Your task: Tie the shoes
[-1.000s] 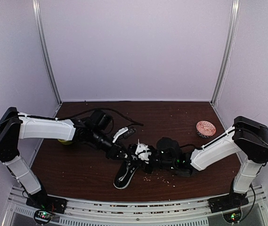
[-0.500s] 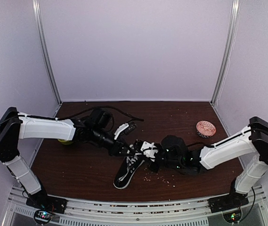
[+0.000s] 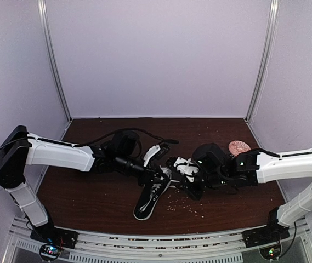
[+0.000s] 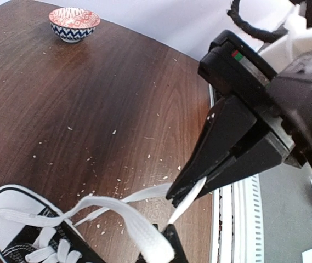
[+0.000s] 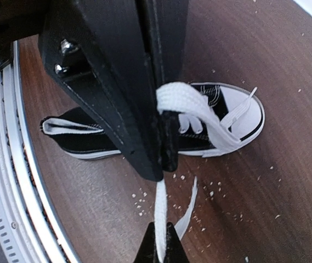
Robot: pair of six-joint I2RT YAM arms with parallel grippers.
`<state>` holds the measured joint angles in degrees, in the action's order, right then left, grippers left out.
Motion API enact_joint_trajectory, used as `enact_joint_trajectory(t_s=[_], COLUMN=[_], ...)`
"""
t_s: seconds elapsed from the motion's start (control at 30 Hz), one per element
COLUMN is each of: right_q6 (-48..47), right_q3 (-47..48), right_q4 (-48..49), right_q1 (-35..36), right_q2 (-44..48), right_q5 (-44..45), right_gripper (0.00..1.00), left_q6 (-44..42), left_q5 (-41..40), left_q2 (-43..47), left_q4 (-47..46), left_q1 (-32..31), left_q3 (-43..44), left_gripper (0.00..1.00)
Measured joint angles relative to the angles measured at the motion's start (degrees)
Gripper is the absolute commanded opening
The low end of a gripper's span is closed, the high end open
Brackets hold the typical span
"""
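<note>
Laces (image 4: 117, 205) pinched by left tool (image 5: 164, 164), right tool (image 4: 179, 196), both closed.

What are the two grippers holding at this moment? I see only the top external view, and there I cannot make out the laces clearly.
Observer: The left wrist view shows the right gripper with its jaws shut on a white lace strand that comes from the black sneaker.
Operator: And the left gripper?
Observer: In the right wrist view, the left gripper has its jaws shut on the same lace strand.
</note>
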<state>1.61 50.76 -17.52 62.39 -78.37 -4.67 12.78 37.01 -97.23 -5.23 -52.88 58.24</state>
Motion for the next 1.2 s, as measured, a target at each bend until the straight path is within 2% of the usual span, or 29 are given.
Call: enact_joint_trajectory(t_s=[0.17, 0.33, 0.37, 0.47, 0.53, 0.7, 1.0, 1.2], right_q6=[4.4, 9.4, 10.5, 13.2, 14.7, 17.1, 17.9, 17.9], right_q3=[0.5, 0.5, 0.5, 0.5, 0.6, 1.5, 5.0, 5.6], right_q4=[-4.1, -0.9, 0.4, 4.3, 6.3, 8.4, 10.2, 10.5], right_q1=[-0.1, -0.6, -0.7, -0.7, -0.6, -0.3, -0.7, -1.4], right_q2=[0.0, -2.8, -3.9, -7.6, -10.1, -12.7, -14.0, -15.3], right_q5=[-7.0, -12.5, -13.5, -15.1, -16.1, -15.6, -10.4, -8.7], right_gripper=[0.00, 0.00, 0.00, 0.00, 0.00, 0.00, 0.00, 0.00], left_q6=[1.1, 3.3, 3.7, 4.8, 5.6, 5.8, 4.2, 3.4], left_q5=[-1.9, -5.1, -5.9, -8.8, -11.6, -16.4, -16.3, -11.8], left_q2=[-1.2, -0.9, -0.6, 0.8, 1.5, 3.1, 5.5, 5.5], left_q4=[-2.2, -4.4, -4.6, -4.6, -3.8, -2.7, -1.7, -2.3], left_q1=[-1.9, -2.3, -2.3, -2.2, -1.9, 0.3, 1.4, 4.2], left_q3=[-1.0, -3.4, -4.2, -6.9, -7.9, -10.0, -12.0, -12.3], left_gripper=[0.00, 0.00, 0.02, 0.23, 0.33, 0.47, 0.55, 0.52])
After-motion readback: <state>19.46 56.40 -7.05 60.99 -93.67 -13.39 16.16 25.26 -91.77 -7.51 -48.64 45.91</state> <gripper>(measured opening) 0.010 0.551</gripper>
